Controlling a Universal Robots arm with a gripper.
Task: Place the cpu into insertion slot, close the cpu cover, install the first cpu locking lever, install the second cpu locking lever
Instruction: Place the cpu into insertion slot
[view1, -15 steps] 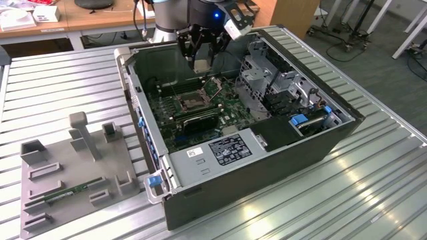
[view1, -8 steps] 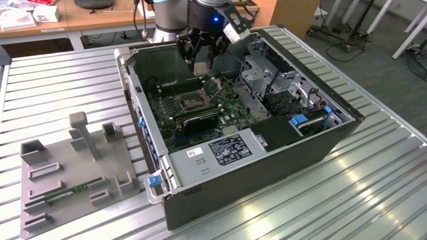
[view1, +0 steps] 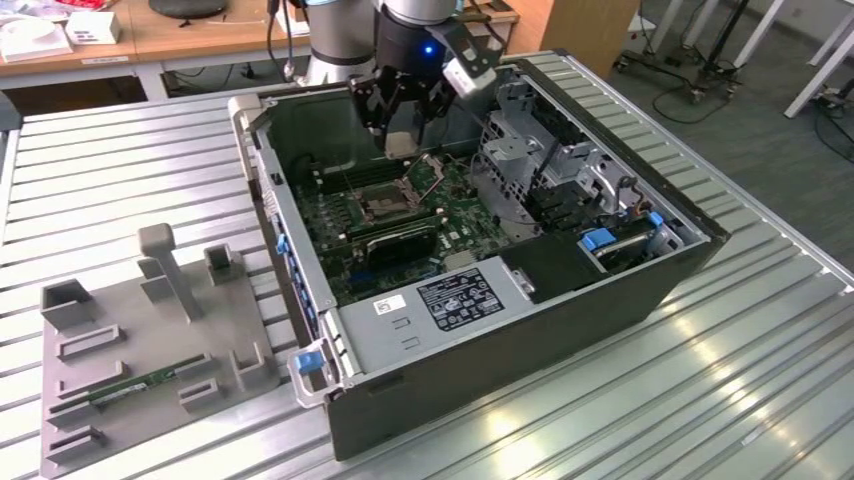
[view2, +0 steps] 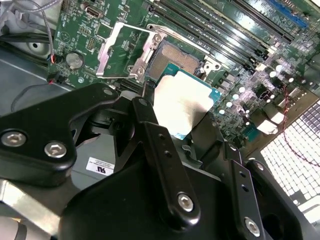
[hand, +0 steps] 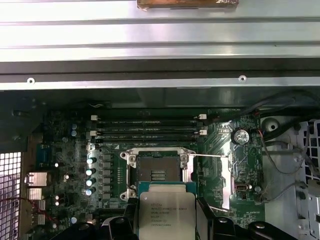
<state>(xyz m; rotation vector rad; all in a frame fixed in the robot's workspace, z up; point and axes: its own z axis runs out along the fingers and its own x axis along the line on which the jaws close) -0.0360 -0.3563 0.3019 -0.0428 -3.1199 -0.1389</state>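
Ribbed metal table (view1: 747, 380) carrying an open computer case (view1: 534, 330); a grey parts fixture (view1: 134, 340) lies well apart from the gripper.

Exterior view: the gripper (view1: 400, 135) hangs inside the case with the cpu (view1: 399, 143) at its tip, above the insertion slot (view1: 378, 205). The case lies on its side, apparently so that the board faces up toward the arm.

Second wrist view: the fingers (view2: 145, 115) are drawn in narrowly on opposite edges of the cpu (view2: 182, 105), leaving its pale face bare. The insertion slot (view2: 175, 57) lies just beyond the chip and apart from it. Beside the slot, the cpu cover (view2: 125, 50) stands swung open, which clears the way down.

First wrist view: the cpu (hand: 166, 212) is held flat and square to the insertion slot (hand: 159, 169) and is judged not yet seated. The cpu cover (hand: 226, 185) is raised to one side of the gripper.
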